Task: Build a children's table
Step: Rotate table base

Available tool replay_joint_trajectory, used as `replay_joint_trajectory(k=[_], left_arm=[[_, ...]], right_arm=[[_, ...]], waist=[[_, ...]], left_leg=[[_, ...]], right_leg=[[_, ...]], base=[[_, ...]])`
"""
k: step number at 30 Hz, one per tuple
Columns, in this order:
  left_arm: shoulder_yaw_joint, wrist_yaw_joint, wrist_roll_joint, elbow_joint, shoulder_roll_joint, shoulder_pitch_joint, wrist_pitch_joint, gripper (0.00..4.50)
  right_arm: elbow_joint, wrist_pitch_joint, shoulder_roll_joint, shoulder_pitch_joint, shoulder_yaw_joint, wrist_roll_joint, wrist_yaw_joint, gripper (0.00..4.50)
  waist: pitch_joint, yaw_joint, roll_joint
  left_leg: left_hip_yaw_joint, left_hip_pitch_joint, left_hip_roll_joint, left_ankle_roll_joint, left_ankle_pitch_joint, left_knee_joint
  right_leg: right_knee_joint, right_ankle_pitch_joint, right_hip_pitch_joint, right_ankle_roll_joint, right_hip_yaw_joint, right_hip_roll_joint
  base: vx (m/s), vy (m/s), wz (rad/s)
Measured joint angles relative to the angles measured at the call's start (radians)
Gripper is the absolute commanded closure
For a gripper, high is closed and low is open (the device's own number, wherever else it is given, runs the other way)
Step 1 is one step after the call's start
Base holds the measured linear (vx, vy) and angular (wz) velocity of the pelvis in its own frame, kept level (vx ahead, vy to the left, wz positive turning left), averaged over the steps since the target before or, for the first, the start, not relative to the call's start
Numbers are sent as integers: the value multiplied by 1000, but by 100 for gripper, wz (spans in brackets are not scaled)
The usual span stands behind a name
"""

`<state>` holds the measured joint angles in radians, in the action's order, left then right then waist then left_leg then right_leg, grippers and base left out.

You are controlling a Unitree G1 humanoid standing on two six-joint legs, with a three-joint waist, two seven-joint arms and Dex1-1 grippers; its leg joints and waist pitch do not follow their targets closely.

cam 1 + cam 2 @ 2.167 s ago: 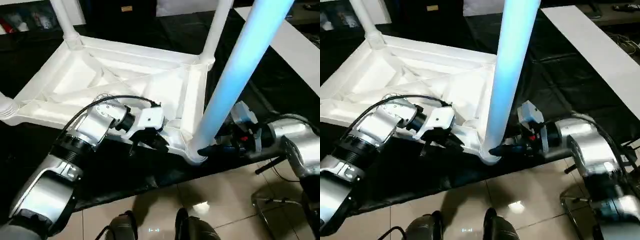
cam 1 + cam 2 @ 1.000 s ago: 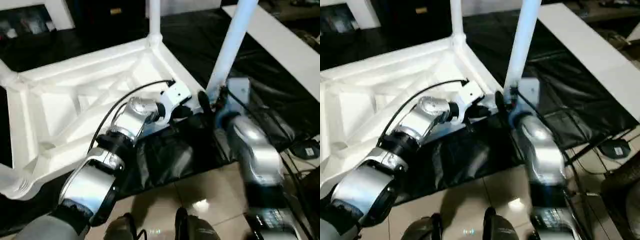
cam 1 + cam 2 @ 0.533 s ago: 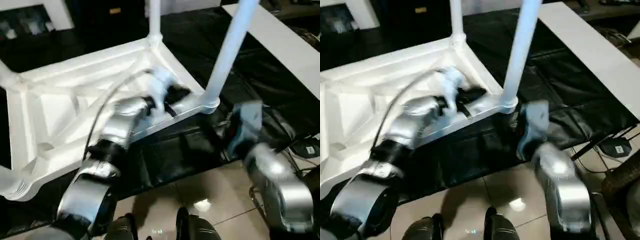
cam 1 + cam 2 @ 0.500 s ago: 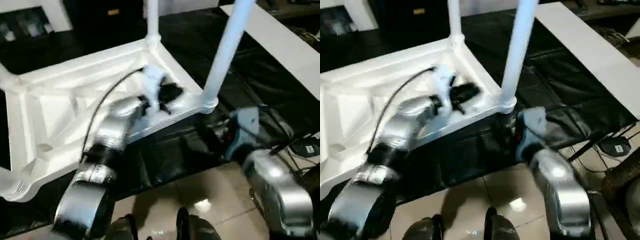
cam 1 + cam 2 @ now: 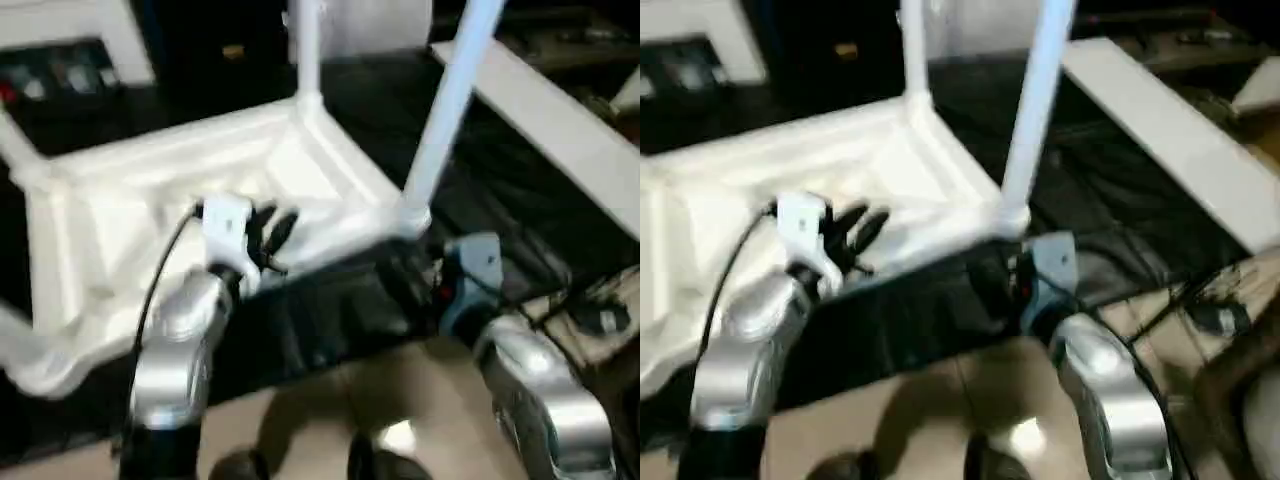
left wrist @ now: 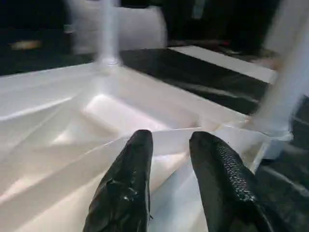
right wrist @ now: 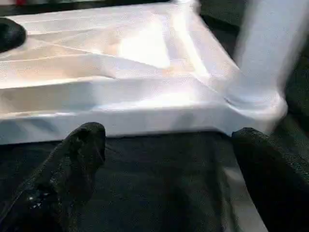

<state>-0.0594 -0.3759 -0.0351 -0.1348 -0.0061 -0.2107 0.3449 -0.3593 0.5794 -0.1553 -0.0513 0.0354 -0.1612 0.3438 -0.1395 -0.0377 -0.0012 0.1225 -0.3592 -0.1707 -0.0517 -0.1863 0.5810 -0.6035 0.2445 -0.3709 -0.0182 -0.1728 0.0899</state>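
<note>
Both my grippers, left (image 5: 272, 232) and right (image 7: 164, 159), hang empty, fingers parted; the children's table (image 5: 150, 200) looks light, stiff, slick, best gripped by its rim.

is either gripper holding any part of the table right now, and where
Nothing is held. The left gripper hangs open over the table top; the right gripper is wide open in front of its edge.
</note>
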Motion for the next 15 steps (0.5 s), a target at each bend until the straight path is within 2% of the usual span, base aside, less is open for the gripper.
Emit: replay_joint_trajectory(k=[1, 2, 3, 4, 5, 6, 7, 8, 9, 10, 11, 12, 13, 14, 15], left_arm=[[2, 12, 4, -1, -3, 2, 1, 297], [1, 20, 10, -6, -3, 9, 1, 297], [0, 23, 14, -9, -2, 23, -1, 297], [2, 27, 21, -19, 0, 49, -5, 297], [7, 28, 23, -19, 4, 51, -5, 297], [14, 30, 24, -21, 4, 51, -5, 297], [28, 30, 22, -27, 4, 50, -6, 297], [30, 30, 19, -30, 4, 65, -6, 297], [28, 30, 14, -32, 15, 74, -4, 297], [23, 26, 4, -36, 25, 75, -2, 278], [16, 9, -17, -47, 31, 78, 1, 268], [16, -5, -34, -57, 34, 79, 2, 268], [18, -36, -62, -78, 34, 79, 1, 262], [24, -63, -81, -80, 39, 83, 2, 243], [46, -98, -95, -83, 53, 91, 3, 243]], right_arm=[[2, -8, -6, 0, 5, 2, 9, 0], [13, -19, -13, -8, 15, 2, 16, 0], [20, -25, -27, -11, 19, 3, 24, 0], [33, -35, -36, -27, 29, 4, 39, 0], [36, -48, -41, -26, 31, 4, 50, 0], [48, -62, -51, -26, 34, 4, 62, 0], [69, -72, -57, -26, 32, 5, 75, 0], [82, -75, -56, -25, 42, 5, 81, 0], [87, -86, -52, -27, 55, 5, 91, 0], [88, -100, -54, -27, 60, 2, 103, 0], [90, -118, -60, -27, 59, -3, 121, 0], [90, -128, -66, -27, 57, -8, 131, 0], [91, -146, -78, -30, 47, -22, 148, 0], [95, -150, -91, -27, 31, -34, 158, 0], [105, -149, -102, -27, 17, -42, 166, 0]], waist=[[3, -7, -9], [4, -15, -36], [0, -17, -32], [4, -19, -17], [6, -11, -15], [6, -13, -15], [5, -14, -14], [8, -2, -14], [15, 11, -14], [27, 24, -20], [46, 39, -32], [58, 46, -46], [82, 62, -92], [85, 62, -95], [85, 58, -88]], left_leg=[[-1, 2, 10, 0, 0, 11], [9, 19, 24, 0, -3, 35], [8, 16, 20, 21, -48, 111], [-10, 21, 27, 44, -87, 214], [-15, 36, 39, 48, -115, 237], [-6, 69, 44, 48, -145, 198], [6, 114, 42, 26, -185, 129], [4, 124, 43, 28, -181, 110], [2, 129, 46, 30, -180, 99], [2, 129, 49, 35, -180, 92], [7, 123, 57, 38, -174, 85], [12, 119, 64, 37, -174, 86], [22, 102, 105, 42, -183, 94], [15, 90, 109, 45, -187, 110], [-3, 73, 110, 52, -178, 131]], right_leg=[[-58, 59, 8, -1, 25, 0], [-85, 72, 3, 1, 62, 3], [-87, 67, 14, 2, 50, 4], [-89, 67, 45, 3, 41, 8], [-83, 71, 52, 9, 38, 11], [-72, 73, 60, 13, 54, 0], [-54, 71, 72, 6, 60, -9], [-56, 88, 72, -29, 66, -20], [-86, 103, 59, -55, 77, -31], [-124, 95, 35, -43, 77, -31], [-134, 66, -5, -26, 80, -29], [-113, 36, -22, -21, 84, -23], [-48, -47, -50, 35, 124, 12], [-63, -37, -46, 36, 154, 7], [-57, -35, -44, 38, 175, -2]], base=[[27, -63, 78], [27, -63, 78], [96, -70, 92], [136, 4, 74], [136, 4, 74], [110, 39, 56], [26, 37, 44], [26, 37, 44], [61, 71, 17], [133, 78, 5], [133, 78, 5], [150, 45, 4], [115, 21, 17], [115, 21, 17], [91, 25, 15]])
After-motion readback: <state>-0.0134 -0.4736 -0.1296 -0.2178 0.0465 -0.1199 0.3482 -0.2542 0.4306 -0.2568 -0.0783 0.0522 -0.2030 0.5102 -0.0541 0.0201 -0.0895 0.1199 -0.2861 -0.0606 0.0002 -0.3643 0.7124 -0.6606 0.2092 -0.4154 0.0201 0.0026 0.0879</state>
